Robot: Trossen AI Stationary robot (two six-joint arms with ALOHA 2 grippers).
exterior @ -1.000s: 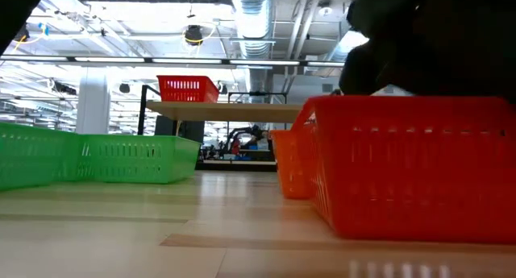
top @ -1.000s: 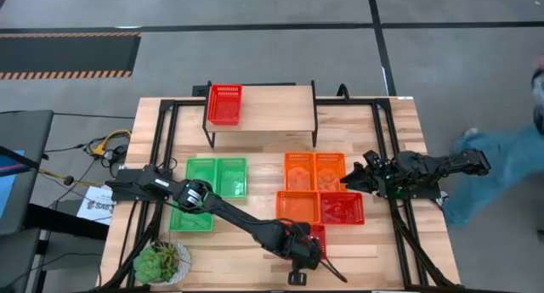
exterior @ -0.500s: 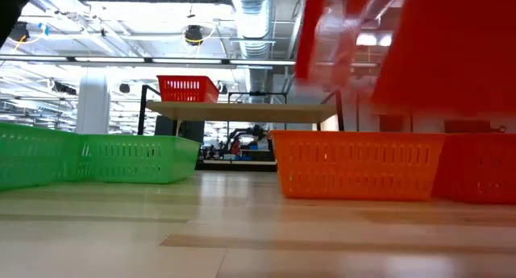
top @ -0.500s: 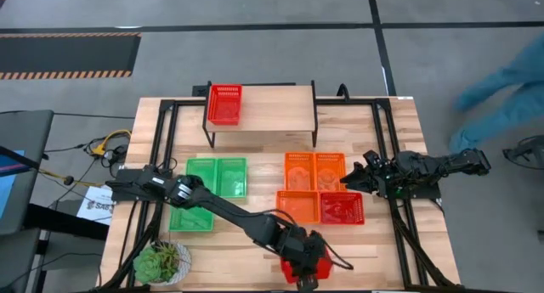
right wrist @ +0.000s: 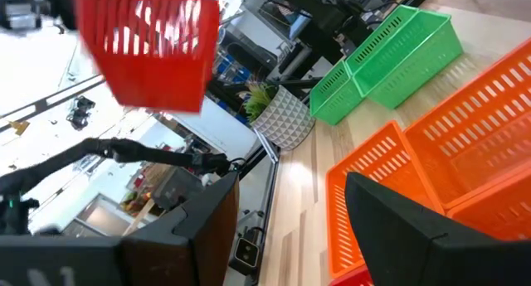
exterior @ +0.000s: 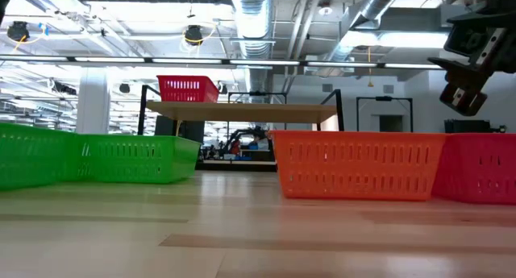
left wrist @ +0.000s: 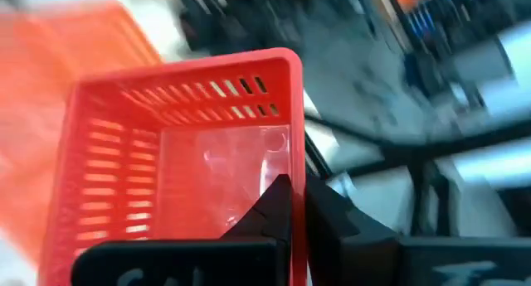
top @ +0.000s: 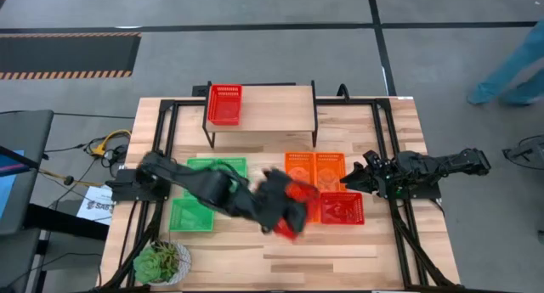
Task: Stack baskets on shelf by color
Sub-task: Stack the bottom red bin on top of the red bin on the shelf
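My left gripper is shut on a red basket, held in the air over the near middle of the table; the right wrist view shows it aloft. Another red basket sits on the left end of the shelf, and a third rests on the table beside three orange baskets. Three green baskets lie left of centre. My right gripper hovers open at the right of the orange baskets. My left gripper clamps one wall of the red basket near its rim, with one finger inside the basket and the other outside. The basket is lifted clear of the table and sits tilted in the hold.
A potted plant stands at the near left corner. Black frame rails run along both sides of the table. Bare wood lies along the near edge. A person's blue-clothed legs show on the floor beyond the right side.
My left gripper has risen from the near edge and swung toward the middle of the table, carrying the red basket up off the wood and clear of the low view. The person at the right has walked farther away.
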